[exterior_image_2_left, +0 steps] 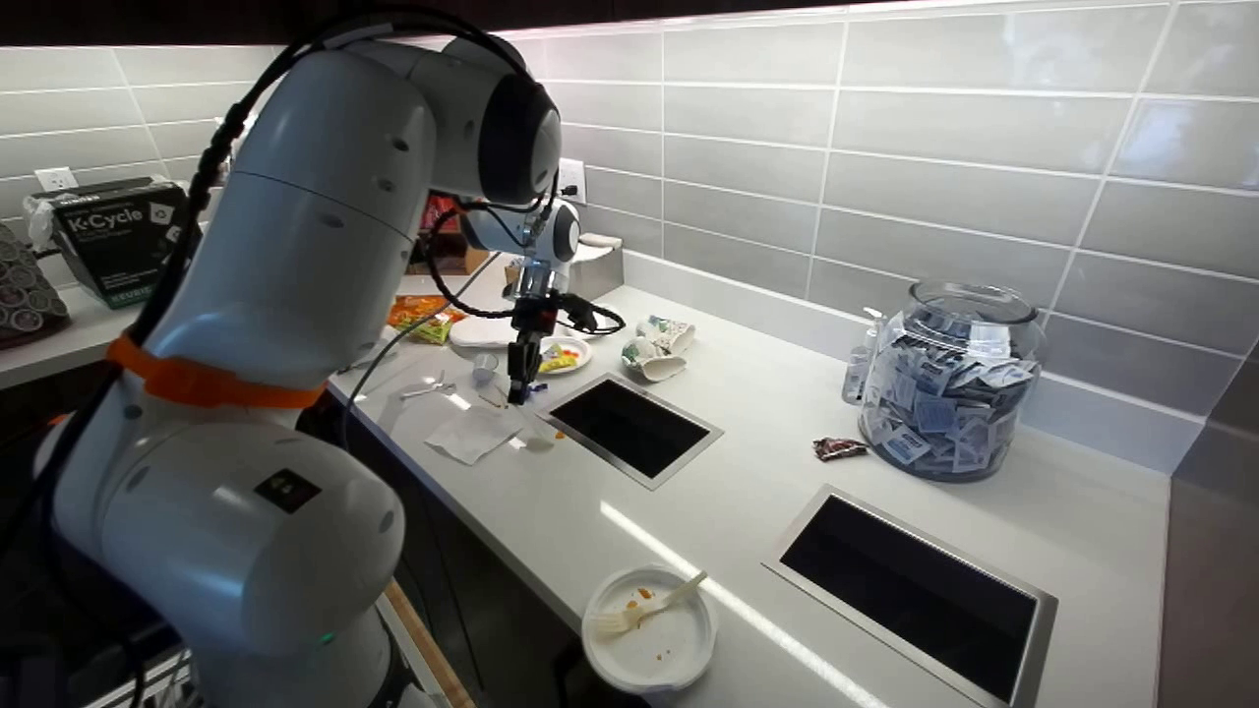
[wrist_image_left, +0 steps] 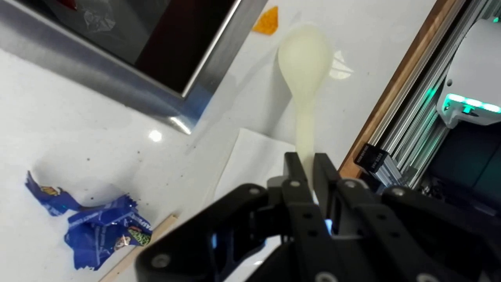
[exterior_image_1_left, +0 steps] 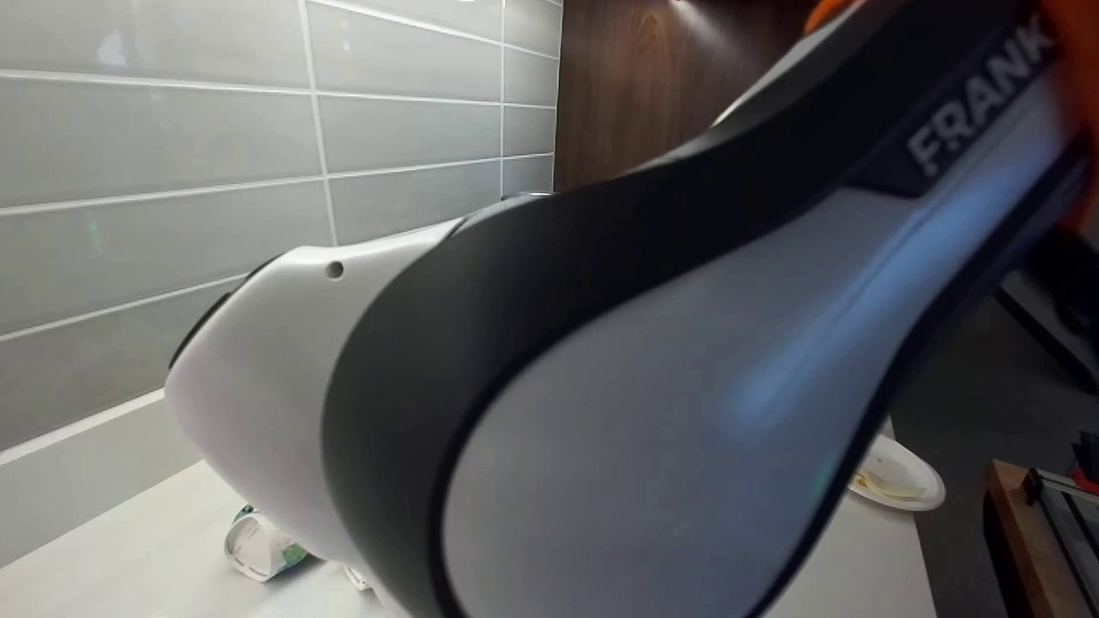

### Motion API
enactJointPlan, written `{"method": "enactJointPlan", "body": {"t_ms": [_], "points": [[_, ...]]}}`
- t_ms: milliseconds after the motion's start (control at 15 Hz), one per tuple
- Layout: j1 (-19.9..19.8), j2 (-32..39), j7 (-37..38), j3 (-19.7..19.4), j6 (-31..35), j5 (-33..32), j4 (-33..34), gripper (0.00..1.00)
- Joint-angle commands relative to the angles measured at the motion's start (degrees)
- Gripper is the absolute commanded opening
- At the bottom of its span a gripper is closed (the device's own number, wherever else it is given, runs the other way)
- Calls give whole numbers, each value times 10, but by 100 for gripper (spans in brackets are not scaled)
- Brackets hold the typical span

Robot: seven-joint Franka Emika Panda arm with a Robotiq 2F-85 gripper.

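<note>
My gripper [wrist_image_left: 306, 157] is shut on the handle of a cream plastic spoon [wrist_image_left: 305, 64], and the spoon's bowl points away from the fingers. The end of the handle is hidden between the pads. Below lies a white napkin [wrist_image_left: 254, 160] on the counter. To the left of the spoon in the wrist view is a steel-rimmed opening [wrist_image_left: 219, 58], with an orange crumb [wrist_image_left: 267, 21] beside it. A crumpled blue wrapper [wrist_image_left: 107, 229] rests near a wooden stick [wrist_image_left: 131, 256]. In an exterior view the gripper [exterior_image_2_left: 518, 388] points down, low over the counter.
Behind the gripper stand a plate with candy [exterior_image_2_left: 563, 356] and crumpled paper cups [exterior_image_2_left: 654, 366]. A bowl with a fork [exterior_image_2_left: 657, 669], a second steel-rimmed opening [exterior_image_2_left: 797, 531] and a glass jar of packets [exterior_image_2_left: 949, 393] are on the counter. The arm [exterior_image_1_left: 618, 412] blocks much of an exterior view.
</note>
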Motion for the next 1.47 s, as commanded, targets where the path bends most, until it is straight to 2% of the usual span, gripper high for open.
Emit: {"method": "enactJointPlan", "body": {"t_ms": [0, 400, 1133, 1400], "points": [[14, 12, 22, -6, 13, -22, 12, 3], [17, 9, 39, -4, 16, -43, 10, 3], [9, 11, 38, 1, 25, -22, 20, 3], [9, 4, 56, -2, 50, -17, 14, 3]]}}
